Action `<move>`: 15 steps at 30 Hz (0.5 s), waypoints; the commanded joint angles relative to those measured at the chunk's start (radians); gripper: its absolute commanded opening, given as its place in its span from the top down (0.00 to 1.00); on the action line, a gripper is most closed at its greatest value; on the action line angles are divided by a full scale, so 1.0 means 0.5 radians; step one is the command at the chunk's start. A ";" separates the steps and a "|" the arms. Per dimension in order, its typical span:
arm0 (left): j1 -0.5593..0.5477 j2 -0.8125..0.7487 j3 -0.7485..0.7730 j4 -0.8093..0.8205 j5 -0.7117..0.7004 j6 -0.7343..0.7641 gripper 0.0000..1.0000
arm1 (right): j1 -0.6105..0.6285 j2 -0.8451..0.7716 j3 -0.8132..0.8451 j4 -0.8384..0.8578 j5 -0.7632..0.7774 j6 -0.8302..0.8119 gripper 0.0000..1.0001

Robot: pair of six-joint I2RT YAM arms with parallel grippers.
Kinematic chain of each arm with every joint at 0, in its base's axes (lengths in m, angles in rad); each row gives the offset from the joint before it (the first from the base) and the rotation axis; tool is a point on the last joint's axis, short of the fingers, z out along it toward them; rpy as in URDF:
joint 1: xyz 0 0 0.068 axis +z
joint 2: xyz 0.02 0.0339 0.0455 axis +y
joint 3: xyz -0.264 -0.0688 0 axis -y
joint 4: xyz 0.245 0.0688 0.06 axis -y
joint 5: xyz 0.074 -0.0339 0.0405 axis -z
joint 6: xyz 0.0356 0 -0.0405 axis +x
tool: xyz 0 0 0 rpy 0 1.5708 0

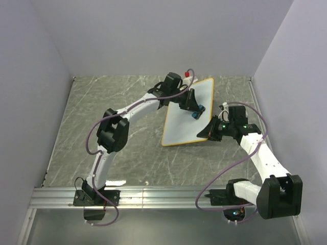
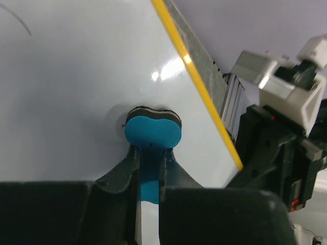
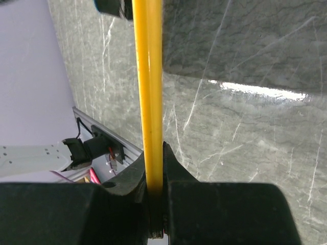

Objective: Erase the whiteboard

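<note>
Whiteboard (image 1: 183,125) sits mid-worktop (image 1: 127,153), long axis running away from me. My right gripper (image 3: 156,158) pinches its near-right rim. My left gripper (image 2: 149,153), clamped on the blue eraser (image 2: 153,131), presses down mid-board, so it's the farther arm.

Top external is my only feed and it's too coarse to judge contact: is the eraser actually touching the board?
Observer: Yes. Left wrist view shows the blue eraser, pinched in the left fingers, with its dark felt face against the whiteboard.
Operator: Is the right arm holding the board?
Observer: Yes, the right fingers are shut on its yellow rim.
Operator: Any marks to wipe?
Observer: One faint thin arc near the left wrist view's top-left corner.
</note>
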 commanded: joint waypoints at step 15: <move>0.188 0.743 0.769 -0.147 -0.524 -0.229 1.00 | 0.174 -0.082 0.118 -0.178 0.140 -0.371 1.00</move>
